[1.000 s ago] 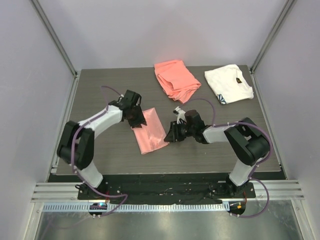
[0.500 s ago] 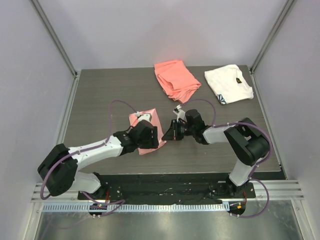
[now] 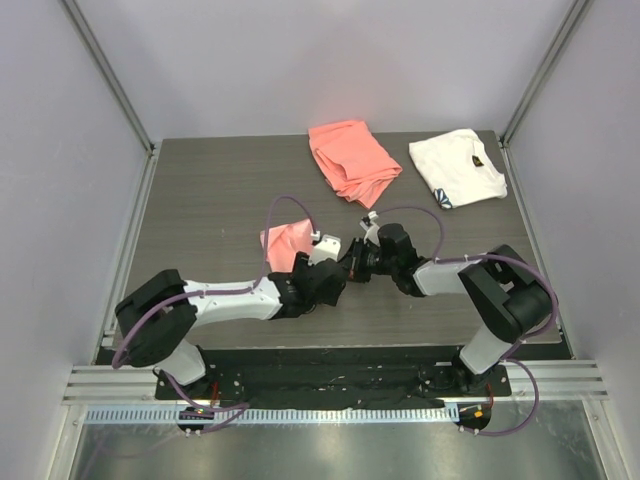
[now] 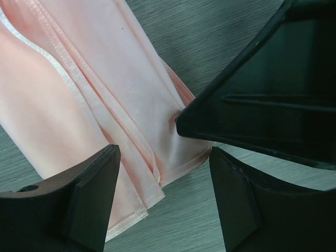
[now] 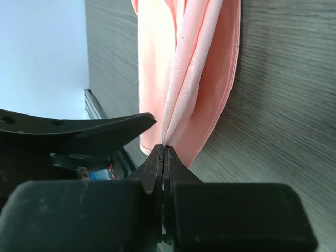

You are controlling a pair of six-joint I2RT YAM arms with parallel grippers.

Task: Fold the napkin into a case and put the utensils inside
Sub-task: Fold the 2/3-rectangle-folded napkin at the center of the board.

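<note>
The napkin point(image 3: 284, 245) lies folded in glossy pale-pink layers on the dark table, its near right part hidden under both grippers. My right gripper point(image 3: 349, 264) is shut on the napkin's edge point(image 5: 164, 148), and the pinched layers point(image 5: 184, 68) rise from the table in a ridge. My left gripper point(image 3: 333, 279) hovers open just beside it. Its fingers point(image 4: 84, 205) straddle the napkin's hemmed corner point(image 4: 131, 157), with cloth layers between them. The right gripper's dark finger point(image 4: 262, 100) presses the cloth in the left wrist view. The utensils are out of view.
A thicker coral-orange cloth point(image 3: 352, 158) lies crumpled at the back middle of the table. A white cloth with a dark mark point(image 3: 457, 165) lies at the back right. Grey walls and metal rails enclose the table point(image 3: 200, 190).
My left arm swung from the napkin's far left side round to its near right corner and its gripper opened. My right gripper closed on the napkin's edge.
</note>
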